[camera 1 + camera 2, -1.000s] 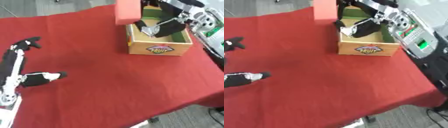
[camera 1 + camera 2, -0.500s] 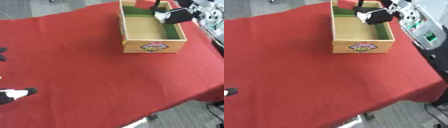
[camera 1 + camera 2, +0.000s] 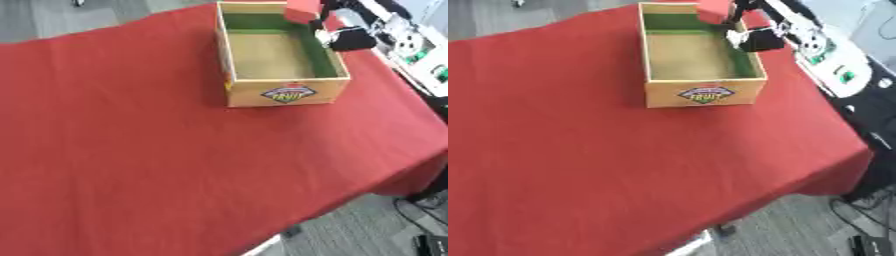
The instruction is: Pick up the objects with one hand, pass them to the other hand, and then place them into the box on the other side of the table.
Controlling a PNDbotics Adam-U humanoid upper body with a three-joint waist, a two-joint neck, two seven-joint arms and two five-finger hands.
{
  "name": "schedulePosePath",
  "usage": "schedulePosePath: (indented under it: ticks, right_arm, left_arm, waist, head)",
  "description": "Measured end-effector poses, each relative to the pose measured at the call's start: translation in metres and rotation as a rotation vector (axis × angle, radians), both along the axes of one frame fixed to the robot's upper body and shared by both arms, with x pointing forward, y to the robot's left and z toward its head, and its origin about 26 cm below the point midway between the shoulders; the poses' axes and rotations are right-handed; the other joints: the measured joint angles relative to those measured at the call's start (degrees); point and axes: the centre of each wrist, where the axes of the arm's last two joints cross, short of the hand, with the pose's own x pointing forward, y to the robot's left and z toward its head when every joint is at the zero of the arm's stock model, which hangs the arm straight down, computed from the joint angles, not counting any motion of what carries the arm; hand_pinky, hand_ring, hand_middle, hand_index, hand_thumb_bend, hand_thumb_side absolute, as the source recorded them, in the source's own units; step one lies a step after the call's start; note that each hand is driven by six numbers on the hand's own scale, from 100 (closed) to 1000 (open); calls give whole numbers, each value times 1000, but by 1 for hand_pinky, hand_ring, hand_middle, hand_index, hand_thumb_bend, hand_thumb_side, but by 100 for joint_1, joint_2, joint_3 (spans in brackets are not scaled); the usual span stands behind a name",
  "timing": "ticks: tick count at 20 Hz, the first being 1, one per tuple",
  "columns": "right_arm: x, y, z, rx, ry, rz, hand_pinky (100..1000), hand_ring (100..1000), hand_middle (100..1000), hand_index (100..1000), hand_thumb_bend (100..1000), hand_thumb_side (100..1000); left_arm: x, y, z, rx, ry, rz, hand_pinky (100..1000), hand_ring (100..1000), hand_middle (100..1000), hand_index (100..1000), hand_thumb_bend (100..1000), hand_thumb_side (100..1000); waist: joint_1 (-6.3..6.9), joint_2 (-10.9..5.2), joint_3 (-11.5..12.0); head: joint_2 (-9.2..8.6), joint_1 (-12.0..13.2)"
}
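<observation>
Left eye view, step: the right hand (image 3: 350, 38) is hovering at the box's (image 3: 282, 93) far right rim, with a red block (image 3: 303, 8) showing at the far wall; judging by this, placing is in hand.
Left eye view, hand: its fingers are holding the block.
Left eye view, next move: getting the block inside the green-lined walls, then clearing the rim.
Right eye view, materials: the box is looking like wood, rectangular, with a fruit label (image 3: 703, 93); a matte red cloth (image 3: 562, 150) is covering the worktop.
Right eye view, left hand: not showing.
</observation>
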Motion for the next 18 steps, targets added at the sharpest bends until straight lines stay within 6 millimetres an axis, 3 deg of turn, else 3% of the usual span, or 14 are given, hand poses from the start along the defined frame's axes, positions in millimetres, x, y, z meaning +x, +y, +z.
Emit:
schedulePosePath:
  ticks: [3, 5, 7, 10, 15, 18]
  right_arm:
    - [1, -5, -3, -29, 2, -12, 857, 896, 541, 672, 100, 100]
    - [1, -7, -5, -50, 5, -11, 871, 942, 646, 763, 129, 114]
    - [1, -7, -6, -71, 9, -6, 898, 988, 744, 843, 188, 203]
    - [1, -8, -7, -89, 14, -5, 945, 1000, 857, 929, 205, 302]
    - [1, -8, -6, -93, 15, -6, 953, 1000, 877, 959, 201, 378]
    - [1, -9, -5, -91, 16, -11, 950, 1000, 873, 959, 178, 315]
  left_arm:
    - [-1, 2, 2, -9, -15, 16, 771, 736, 568, 828, 977, 289]
    - [-2, 4, 2, -15, -20, 27, 770, 736, 567, 827, 979, 292]
    - [-2, 6, 1, -21, -23, 38, 765, 730, 557, 814, 979, 235]
    - [-3, 7, 0, -28, -29, 50, 768, 733, 559, 818, 989, 239]
    - [-3, 8, 0, -34, -44, 55, 768, 735, 561, 822, 998, 241]
    - [-3, 8, 0, -36, -49, 56, 767, 734, 561, 821, 993, 245]
  waist:
    - [-11, 11, 22]
    - [-15, 11, 25]
    - [-15, 12, 27]
    - [-18, 13, 28]
    - [-34, 13, 28]
    - [-35, 13, 28]
  head:
    - [0, -3]
    - [-2, 0]
    - [-2, 1]
    - [-2, 4]
    - [-3, 30]
    - [-3, 36]
